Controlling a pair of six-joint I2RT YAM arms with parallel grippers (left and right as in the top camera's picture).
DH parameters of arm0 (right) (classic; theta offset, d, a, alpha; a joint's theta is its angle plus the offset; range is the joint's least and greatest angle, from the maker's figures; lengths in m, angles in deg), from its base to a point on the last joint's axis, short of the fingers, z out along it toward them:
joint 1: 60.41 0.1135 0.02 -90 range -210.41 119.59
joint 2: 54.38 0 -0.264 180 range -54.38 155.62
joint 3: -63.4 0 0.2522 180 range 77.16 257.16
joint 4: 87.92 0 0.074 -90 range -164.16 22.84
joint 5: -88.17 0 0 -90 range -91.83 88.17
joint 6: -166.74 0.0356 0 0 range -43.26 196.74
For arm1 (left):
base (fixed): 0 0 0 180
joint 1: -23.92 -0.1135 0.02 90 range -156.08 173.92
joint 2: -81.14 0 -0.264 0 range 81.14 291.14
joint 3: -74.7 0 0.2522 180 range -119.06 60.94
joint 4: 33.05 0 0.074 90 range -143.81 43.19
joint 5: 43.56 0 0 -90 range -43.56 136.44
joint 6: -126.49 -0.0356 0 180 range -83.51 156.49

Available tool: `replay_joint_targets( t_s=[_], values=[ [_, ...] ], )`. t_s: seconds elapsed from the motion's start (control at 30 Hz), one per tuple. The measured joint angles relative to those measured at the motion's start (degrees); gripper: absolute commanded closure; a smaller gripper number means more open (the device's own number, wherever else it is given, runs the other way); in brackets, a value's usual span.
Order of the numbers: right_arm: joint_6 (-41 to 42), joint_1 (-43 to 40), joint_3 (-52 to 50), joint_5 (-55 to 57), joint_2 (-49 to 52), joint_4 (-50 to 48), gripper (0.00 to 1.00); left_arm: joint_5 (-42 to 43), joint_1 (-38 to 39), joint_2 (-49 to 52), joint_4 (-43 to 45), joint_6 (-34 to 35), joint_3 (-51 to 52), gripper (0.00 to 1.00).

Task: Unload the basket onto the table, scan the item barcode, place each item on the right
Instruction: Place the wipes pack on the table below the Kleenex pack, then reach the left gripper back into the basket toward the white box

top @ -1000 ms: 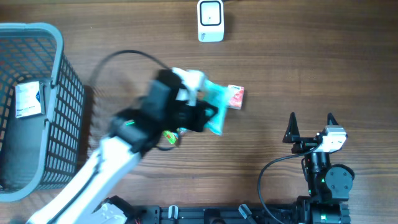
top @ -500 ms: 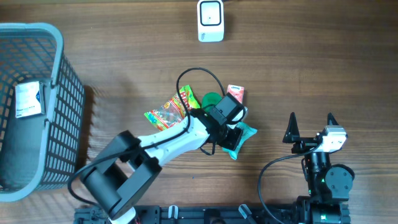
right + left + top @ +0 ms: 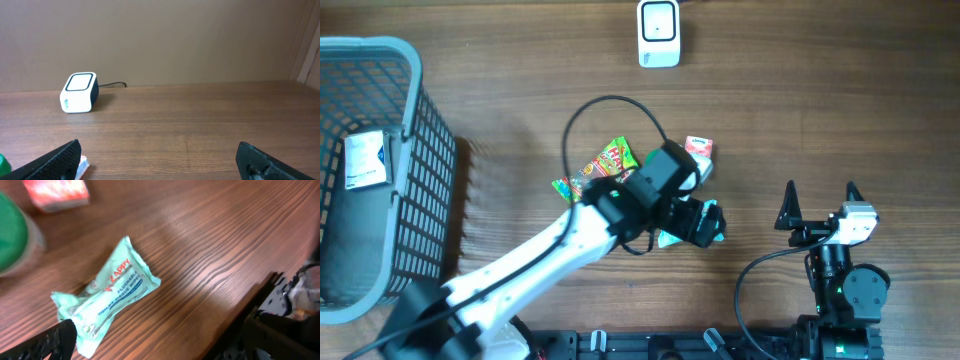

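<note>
Wipes (image 3: 107, 292) lie free under wide-open left gripper (image 3: 162, 326), well apart from scanner (image 3: 658, 33); right gripper (image 3: 157, 150) open, empty; scan seemingly undone.

Mint-green flushable-wipes pack (image 3: 107, 297) is seen lying flat on the wood table (image 3: 210, 245), printed face up, long axis set diagonally, wrapper slightly crumpled at one end. White barcode scanner (image 3: 658, 33) with dark sides is placed at the table's far edge, well apart from the pack.
</note>
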Motion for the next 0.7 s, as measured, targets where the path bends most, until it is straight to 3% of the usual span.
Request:
replay_joint_targets(
  t_s=[0.33, 0.7],
  values=[
    [0.0, 0.0, 0.0, 0.0, 0.0, 0.0, 0.0, -5.6, -7.8, -20.5, -8.0, 0.2, 0.0, 0.0],
    [0.0, 0.0, 0.0, 0.0, 0.0, 0.0, 0.0, -32.6, -8.1, -43.5, -7.9, 0.2, 0.0, 0.0]
  ],
)
